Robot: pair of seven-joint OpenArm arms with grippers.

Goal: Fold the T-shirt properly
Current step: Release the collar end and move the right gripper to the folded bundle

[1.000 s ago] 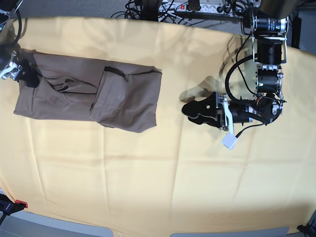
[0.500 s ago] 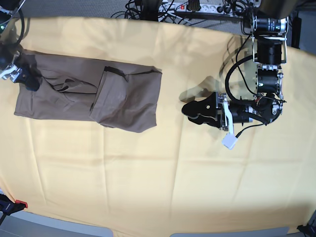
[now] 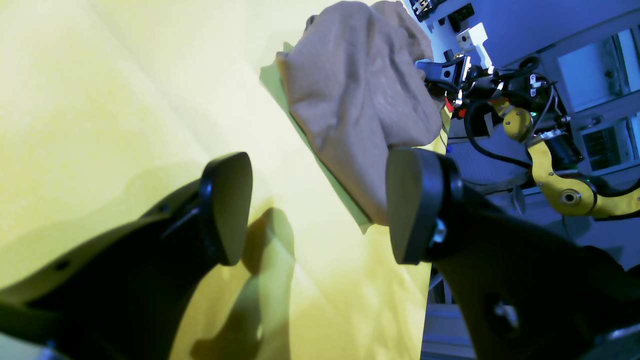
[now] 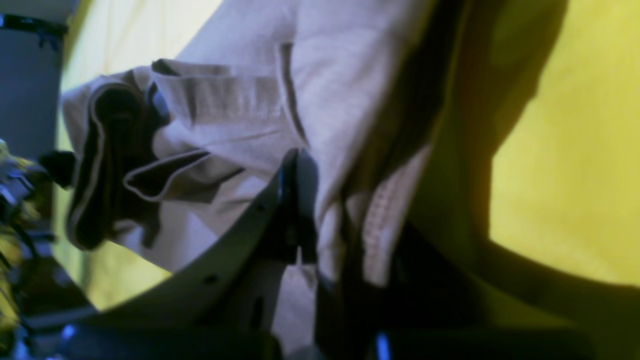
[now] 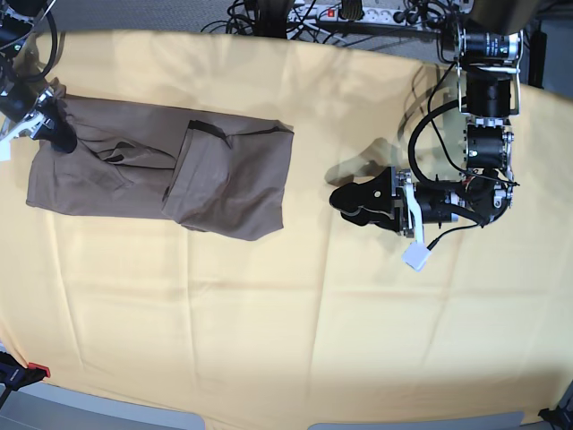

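The taupe-brown T-shirt (image 5: 224,170) lies folded into a long band on the left half of the yellow cloth, with a doubled layer at its right end. My right gripper (image 5: 55,134) sits at the shirt's far-left top corner. In the right wrist view its fingers (image 4: 297,200) are pinched on a ribbed hem of the T-shirt (image 4: 240,115), with fabric bunched between them. My left gripper (image 5: 345,199) is held open above bare cloth to the right of the shirt. In the left wrist view its pads (image 3: 227,205) stand wide apart, with nothing between them, facing the T-shirt (image 3: 355,95).
The yellow cloth (image 5: 295,305) covers the whole table. Cables and a power strip (image 5: 358,11) run along the far edge. A small white block (image 5: 418,255) hangs off the left arm. A red-tipped clamp (image 5: 36,369) sits at the near left corner.
My right gripper has barely moved at the shirt's left end and has shut on the fabric. The left arm has not moved.
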